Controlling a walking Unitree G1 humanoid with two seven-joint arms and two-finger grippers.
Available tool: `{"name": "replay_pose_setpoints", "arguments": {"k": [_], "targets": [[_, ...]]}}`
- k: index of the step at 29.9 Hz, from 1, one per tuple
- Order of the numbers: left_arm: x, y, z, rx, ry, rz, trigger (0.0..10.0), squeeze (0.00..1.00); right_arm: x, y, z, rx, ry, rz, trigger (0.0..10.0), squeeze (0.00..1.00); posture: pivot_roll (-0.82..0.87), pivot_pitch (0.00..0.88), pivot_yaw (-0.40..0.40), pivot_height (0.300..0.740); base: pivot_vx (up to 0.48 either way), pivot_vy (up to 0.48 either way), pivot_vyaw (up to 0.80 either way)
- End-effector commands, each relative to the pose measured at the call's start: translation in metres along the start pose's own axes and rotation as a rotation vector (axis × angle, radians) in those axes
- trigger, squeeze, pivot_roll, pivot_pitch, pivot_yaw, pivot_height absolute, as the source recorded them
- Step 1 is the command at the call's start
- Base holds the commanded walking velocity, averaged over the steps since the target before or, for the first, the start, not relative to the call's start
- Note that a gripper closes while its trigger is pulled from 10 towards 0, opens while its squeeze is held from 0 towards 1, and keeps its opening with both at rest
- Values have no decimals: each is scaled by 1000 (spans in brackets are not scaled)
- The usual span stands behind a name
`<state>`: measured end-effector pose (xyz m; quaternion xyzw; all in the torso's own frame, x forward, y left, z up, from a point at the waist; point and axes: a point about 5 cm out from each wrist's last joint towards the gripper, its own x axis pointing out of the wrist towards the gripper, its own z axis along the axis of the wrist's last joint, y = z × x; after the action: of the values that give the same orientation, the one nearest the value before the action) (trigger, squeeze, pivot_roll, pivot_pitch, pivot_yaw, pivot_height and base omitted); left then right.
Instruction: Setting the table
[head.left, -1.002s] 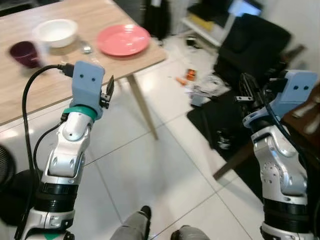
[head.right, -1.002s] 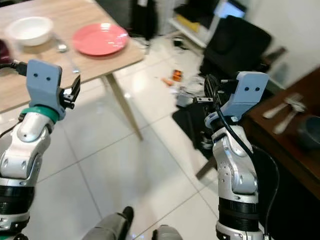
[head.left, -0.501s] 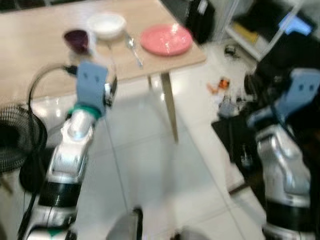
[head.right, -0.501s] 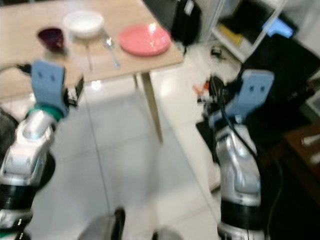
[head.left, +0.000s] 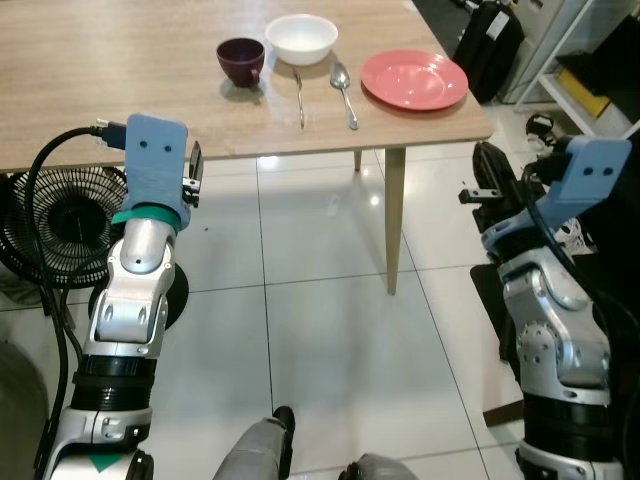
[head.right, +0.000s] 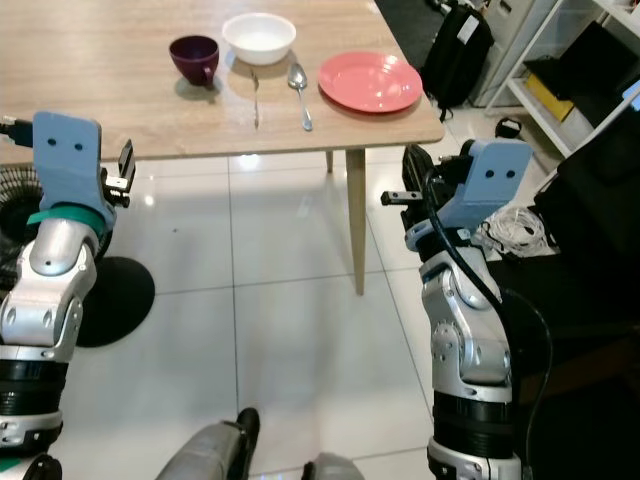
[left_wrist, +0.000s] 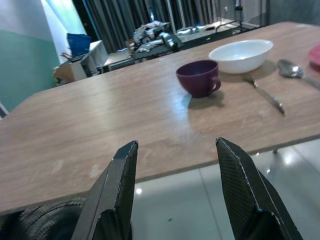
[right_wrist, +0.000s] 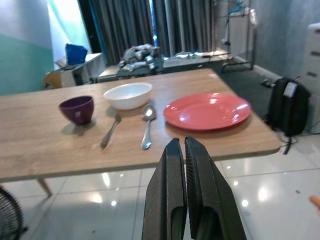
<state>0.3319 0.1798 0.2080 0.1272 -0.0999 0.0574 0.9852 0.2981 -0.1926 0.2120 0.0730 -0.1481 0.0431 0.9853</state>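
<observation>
**Facing the table, both grippers empty**

Now the wooden table (head.left: 120, 90) fills the upper part of the head views, and the place setting sits toward its upper right: a purple cup (head.left: 241, 58), a white bowl (head.left: 301, 37), a fork (head.left: 299, 88), a spoon (head.left: 343, 80) and a pink plate (head.left: 414, 79), in that order from left to right, each apart from its neighbour.

At centre left of the frame the left gripper (left_wrist: 172, 192) is raised short of the table edge, its fingers spread wide and holding nothing. At centre right the right gripper (right_wrist: 185, 185) is raised too, fingers pressed together, also empty.

Judging from this, the step in hand is the approach. To do it well, the robot should close on the table squarely, stopping with the dishes within reach, and keep clear of the table leg (head.left: 394, 220) and the black fan (head.left: 62, 225) low on the left.
</observation>
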Motion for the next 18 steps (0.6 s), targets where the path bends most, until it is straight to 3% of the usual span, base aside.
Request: {"name": "replay_pose_setpoints", "arguments": {"k": [1,18], "targets": [[2,1,-1,7,3,12,10000,0,-1,-1,-2,17,4,-7,10000,0,53,0,35,740,458,0,0],[3,1,-1,12,2,21,10000,0,-1,-1,-2,19,-1,-10,10000,0,56,5,37,740,458,0,0]]}}
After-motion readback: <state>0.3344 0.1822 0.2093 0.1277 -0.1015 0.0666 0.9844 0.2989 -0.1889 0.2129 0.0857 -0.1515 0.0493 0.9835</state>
